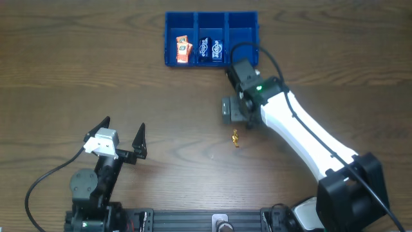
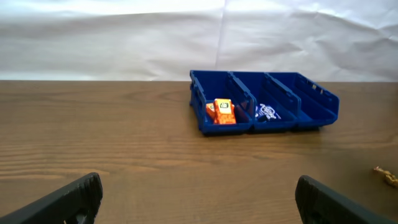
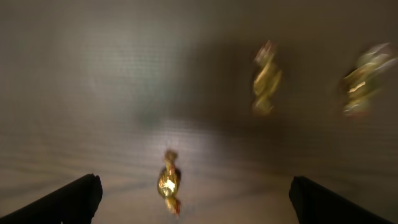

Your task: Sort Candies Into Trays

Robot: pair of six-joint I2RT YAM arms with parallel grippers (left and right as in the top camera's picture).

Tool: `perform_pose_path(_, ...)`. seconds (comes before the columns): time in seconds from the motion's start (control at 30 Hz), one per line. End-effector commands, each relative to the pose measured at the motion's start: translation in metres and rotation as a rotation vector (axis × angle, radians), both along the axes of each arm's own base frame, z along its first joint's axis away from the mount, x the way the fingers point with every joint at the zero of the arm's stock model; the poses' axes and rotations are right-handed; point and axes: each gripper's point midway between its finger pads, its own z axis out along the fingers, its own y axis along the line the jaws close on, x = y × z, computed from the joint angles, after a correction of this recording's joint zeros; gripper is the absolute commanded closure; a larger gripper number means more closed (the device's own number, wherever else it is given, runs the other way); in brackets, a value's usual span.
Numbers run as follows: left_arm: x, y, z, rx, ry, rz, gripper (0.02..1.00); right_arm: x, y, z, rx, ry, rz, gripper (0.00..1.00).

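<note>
**Lining up R gripper on nearest gold candy**

I'm hovering the R gripper (image 3: 194, 194) over the wooden tabletop (image 3: 93, 74), fingers spread wide. The nearest gold-wrapped candy (image 3: 169, 183) is lying on the wood roughly between them, a bit off-centre toward one finger. A second gold candy (image 3: 266, 78) and a third gold candy (image 3: 364, 78) are lying farther off, well apart from it.

Reading this as the pick approach. Plan: centre over the wrapper's fat middle, drop straight down till the tips are nearly touching wood, then close. The twisted ends are prob too flimsy to grip.

Its long axis is running crosswise to the line between my fingers, so they'd be closing across the short width; no wrist roll needed imo. In top view it's pointing roughly toward the blue three-bin tray (image 1: 167, 32), w/ an orange candy (image 1: 183, 49) in one end bin & blue candies (image 1: 211, 48) in the middle.

L gripper (image 1: 124, 127) is sitting spread near its own base, well apart from the candies.
</note>
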Motion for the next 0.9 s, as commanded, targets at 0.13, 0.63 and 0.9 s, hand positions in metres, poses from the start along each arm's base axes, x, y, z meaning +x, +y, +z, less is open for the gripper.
perform_pose_path(0.13,-0.001,-0.003,-0.016,0.015,0.042,-0.019,0.020,-0.035,0.017,-0.032,0.037,0.074,0.061,0.003)
perform_pose_path(0.63,-0.001,-0.003,-0.016,0.015,0.042,-0.019,0.020,-0.058,0.019,-0.069,0.005,0.144,0.036,0.023)
perform_pose_path(0.9,-0.001,-0.003,-0.016,0.015,0.042,-0.019,0.020,-0.058,0.020,-0.081,-0.007,0.161,0.028,0.062)
